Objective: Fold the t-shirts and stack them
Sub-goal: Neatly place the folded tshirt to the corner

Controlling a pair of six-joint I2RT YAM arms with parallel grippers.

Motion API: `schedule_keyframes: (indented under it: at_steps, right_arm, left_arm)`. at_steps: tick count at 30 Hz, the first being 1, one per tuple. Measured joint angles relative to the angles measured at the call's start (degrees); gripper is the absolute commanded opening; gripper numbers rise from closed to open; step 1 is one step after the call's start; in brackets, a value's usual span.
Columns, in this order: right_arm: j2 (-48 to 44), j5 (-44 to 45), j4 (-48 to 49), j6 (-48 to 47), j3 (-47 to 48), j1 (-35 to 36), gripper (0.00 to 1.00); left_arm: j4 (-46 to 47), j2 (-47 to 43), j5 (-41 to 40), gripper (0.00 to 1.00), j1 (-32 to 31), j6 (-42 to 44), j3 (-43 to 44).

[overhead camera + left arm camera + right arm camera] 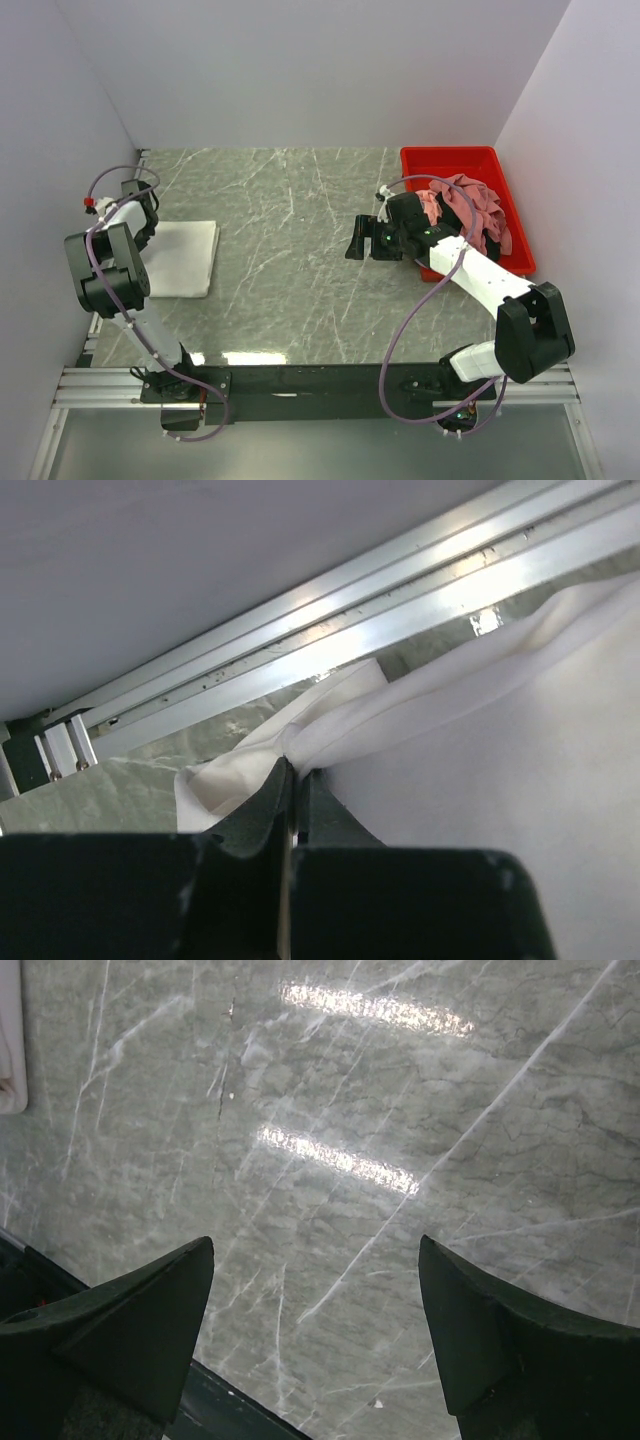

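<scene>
A folded white t-shirt (183,258) lies at the table's left side. My left gripper (143,215) sits at its far left edge, shut on a fold of the white cloth (420,695), with the jaws pinched together at the hem. A crumpled dusty pink t-shirt (470,210) fills the red bin (455,160) at the right. My right gripper (357,240) is open and empty, held over bare marble (330,1190) left of the bin. The corner of the white t-shirt shows at the far left of the right wrist view (10,1050).
The grey-green marble table (300,260) is walled on three sides. An aluminium rail (330,620) runs along the left edge by the white shirt. A black bar and rail (300,380) cross the near edge between the arm bases.
</scene>
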Motion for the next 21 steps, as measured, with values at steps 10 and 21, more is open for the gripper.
schedule_keyframes:
  at_steps: [10, 21]
  right_arm:
    - [-0.07, 1.25, -0.63, 0.00, -0.02, 0.00, 0.89]
    - [-1.40, 1.55, -0.79, 0.09, -0.31, 0.00, 0.89]
  left_arm:
    - [-0.50, -0.57, 0.28, 0.48, 3.87, -2.75, 2.34]
    - [-0.31, -8.81, 7.21, 0.99, 1.73, -3.63, 4.22]
